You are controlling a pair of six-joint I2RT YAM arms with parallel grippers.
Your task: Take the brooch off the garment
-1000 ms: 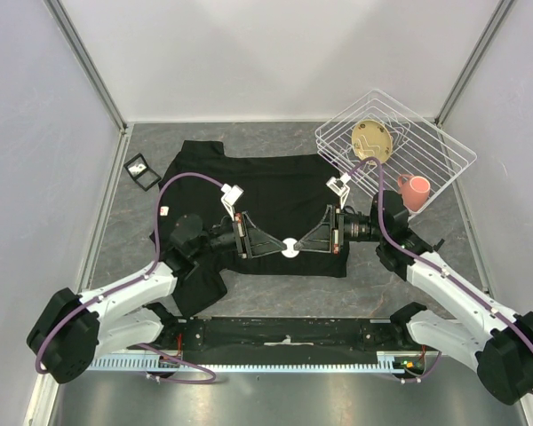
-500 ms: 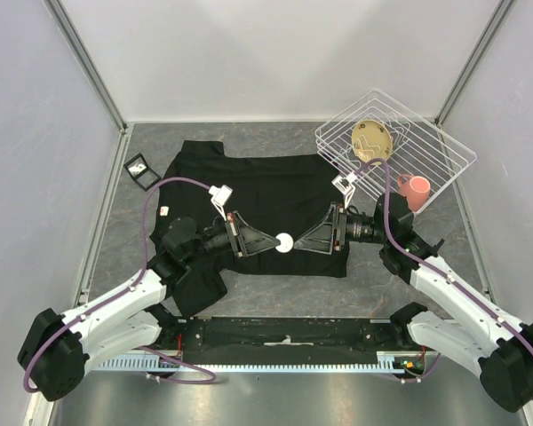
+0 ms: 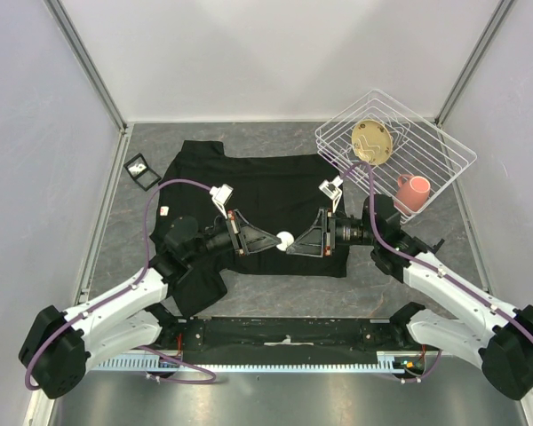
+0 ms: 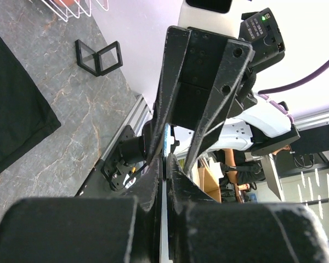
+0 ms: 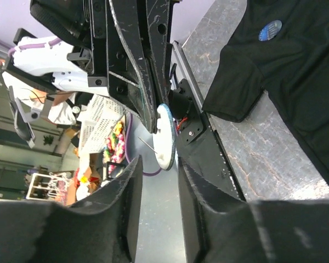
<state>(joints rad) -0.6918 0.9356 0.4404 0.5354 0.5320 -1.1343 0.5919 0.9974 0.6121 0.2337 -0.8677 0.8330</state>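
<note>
Left tool (image 3: 278, 240) is clamped shut on the rim of a small round white brooch (image 3: 285, 238), whose thin pin sticks out free of the cloth. Facing it tip to tip, the right tool (image 3: 295, 245) has its fingers partly spread, holds nothing and sits just beside the brooch. Both hang over the near side edge of a large black short-sleeved T-shirt (image 3: 275, 186) spread across the middle of the grey marbled worktop (image 3: 275, 291).

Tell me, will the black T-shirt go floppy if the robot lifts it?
Probably floppy: the T-shirt lies limp and flat on the table, so it would likely droop from wherever it is pinched. Pushed, it would probably bunch up rather than slide whole. The fabric looks thin, so it is likely light for its size.
</note>
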